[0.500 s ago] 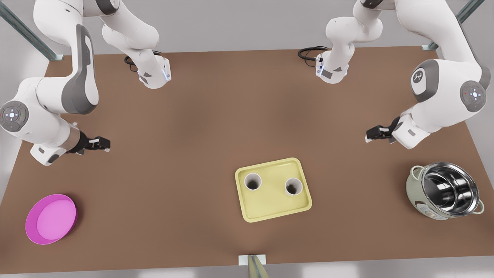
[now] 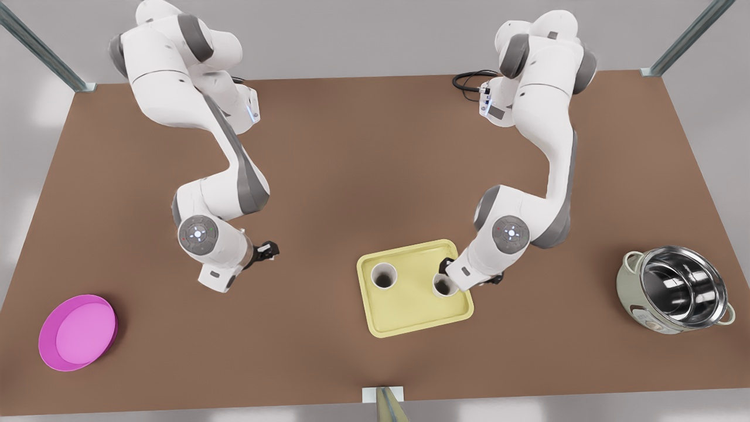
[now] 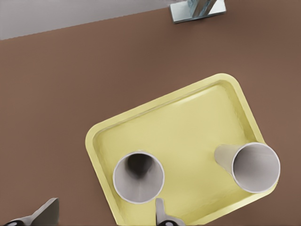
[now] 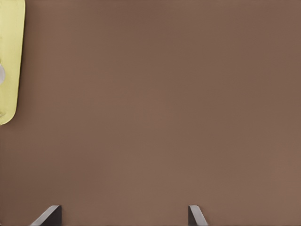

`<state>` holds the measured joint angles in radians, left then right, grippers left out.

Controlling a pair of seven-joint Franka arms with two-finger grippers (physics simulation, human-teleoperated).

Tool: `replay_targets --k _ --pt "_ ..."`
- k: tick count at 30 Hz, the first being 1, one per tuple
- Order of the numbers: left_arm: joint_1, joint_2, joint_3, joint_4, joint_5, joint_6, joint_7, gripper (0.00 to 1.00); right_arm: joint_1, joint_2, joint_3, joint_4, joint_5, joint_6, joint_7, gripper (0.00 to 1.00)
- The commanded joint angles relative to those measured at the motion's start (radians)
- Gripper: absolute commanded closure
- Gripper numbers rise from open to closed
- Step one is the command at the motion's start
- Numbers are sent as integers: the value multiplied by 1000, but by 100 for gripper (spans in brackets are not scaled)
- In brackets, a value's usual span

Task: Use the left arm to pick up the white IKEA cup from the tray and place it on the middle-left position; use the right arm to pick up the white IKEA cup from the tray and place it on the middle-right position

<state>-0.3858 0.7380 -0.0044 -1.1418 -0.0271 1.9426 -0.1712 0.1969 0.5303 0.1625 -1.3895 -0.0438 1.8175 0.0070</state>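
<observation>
Left claw (image 3: 106,207), spread open, hovers by the nearer white cup (image 3: 138,176) on the tray (image 3: 188,117); light, rigid, probably slick, best pinched across its walls. Right claw (image 4: 124,209) waits open.

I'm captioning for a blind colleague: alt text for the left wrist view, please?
A white cup stands just ahead of the left gripper's open fingers, on a pale yellow tray beside a second cup, on a brown table.

matt tray (image 2: 410,308), shiny metal pot (image 2: 679,287)
</observation>
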Motion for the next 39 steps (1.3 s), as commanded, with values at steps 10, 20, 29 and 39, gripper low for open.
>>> replay_targets --k 10,20,29,39 --pt "7 78 0 -24 18 216 -185 0 180 234 5 230 5 124 462 0" --pt "13 78 6 -137 21 194 -171 0 226 350 45 265 7 301 590 0" --pt "8 83 6 -174 21 219 -174 1 242 372 72 267 5 375 611 0" --pt "-7 119 1 -161 4 240 -222 58 266 395 85 267 2 419 659 0"
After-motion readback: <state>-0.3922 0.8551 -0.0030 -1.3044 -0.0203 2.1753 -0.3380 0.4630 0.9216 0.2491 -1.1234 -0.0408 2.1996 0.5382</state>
